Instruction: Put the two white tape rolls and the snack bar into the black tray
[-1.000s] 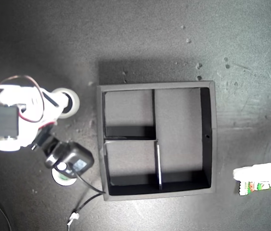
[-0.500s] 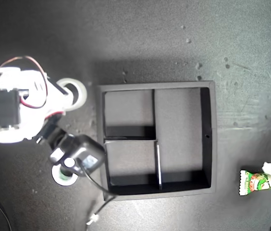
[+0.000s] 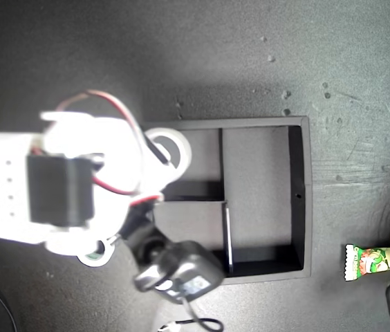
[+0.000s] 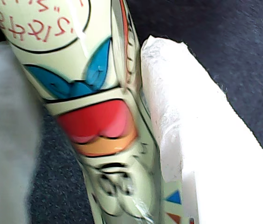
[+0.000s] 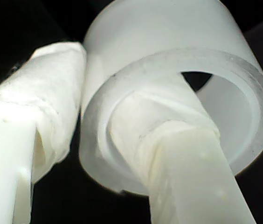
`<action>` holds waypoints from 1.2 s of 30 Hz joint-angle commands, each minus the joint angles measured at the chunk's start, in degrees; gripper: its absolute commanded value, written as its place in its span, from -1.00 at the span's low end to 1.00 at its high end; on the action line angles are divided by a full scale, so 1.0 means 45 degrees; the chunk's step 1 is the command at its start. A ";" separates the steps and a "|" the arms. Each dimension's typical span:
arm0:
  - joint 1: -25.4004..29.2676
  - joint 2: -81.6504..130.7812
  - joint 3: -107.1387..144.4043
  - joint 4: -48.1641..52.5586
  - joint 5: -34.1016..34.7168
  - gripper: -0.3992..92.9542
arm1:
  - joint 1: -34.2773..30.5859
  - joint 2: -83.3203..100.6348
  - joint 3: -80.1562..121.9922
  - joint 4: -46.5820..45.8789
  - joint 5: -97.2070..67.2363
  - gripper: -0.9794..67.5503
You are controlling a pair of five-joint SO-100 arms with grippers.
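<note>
Two tape rolls: one [image 3: 169,150] pinched by my second hand [image 5: 117,140] over black tray [image 3: 304,200], one (greenish core) [image 3: 97,254] on table; my first hand [image 4: 136,140] clamps snack bar [image 3: 378,261].

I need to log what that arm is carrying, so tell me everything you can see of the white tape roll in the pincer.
The white tape roll is a smooth, slightly translucent white ring with a wide open centre. My second pincer is shut on it, one wrapped finger through the hole and the other against its outer wall. In the exterior view it hangs over the black tray, above the small compartment nearest the view's top left corner.
</note>
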 commanded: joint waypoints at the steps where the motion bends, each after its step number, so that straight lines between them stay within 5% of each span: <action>1: 0.0234 -0.2051 -0.3184 0.0527 -0.0137 -0.96 | 0.0469 0.0215 -0.0234 0.0312 -0.0508 -0.98; 11: 0.0449 -0.2988 -0.3223 0.0527 -0.0625 -0.95 | 0.2715 0.0566 -0.5078 0.4805 -0.0918 -0.99; 14: 0.0547 -0.3125 -0.3203 0.0527 -0.0781 -0.80 | 0.4063 0.0859 -0.6582 0.5527 -0.2109 -0.99; 20: 0.0371 -0.2539 -0.2480 0.0527 -0.0898 -0.58 | 0.6758 0.2051 -0.8652 0.5391 -0.4766 -0.99; 24: 0.0078 -0.0859 -0.1543 0.0547 -0.0645 -0.59 | 0.8086 0.2539 -0.8809 0.5352 -0.3789 -0.99; 28: -0.0156 0.1855 0.0332 0.0547 -0.0566 -0.62 | 0.9395 0.3633 -0.5996 0.2246 -0.2012 -0.99; 31: 0.0059 0.3633 0.1719 0.0547 -0.0664 -0.64 | 0.9980 0.3535 -0.6328 0.2969 -0.2109 -0.99; 36: 0.1055 0.7148 0.4766 0.0547 -0.2187 -0.65 | 1.1367 0.3672 -0.5801 0.2715 -0.6934 -0.99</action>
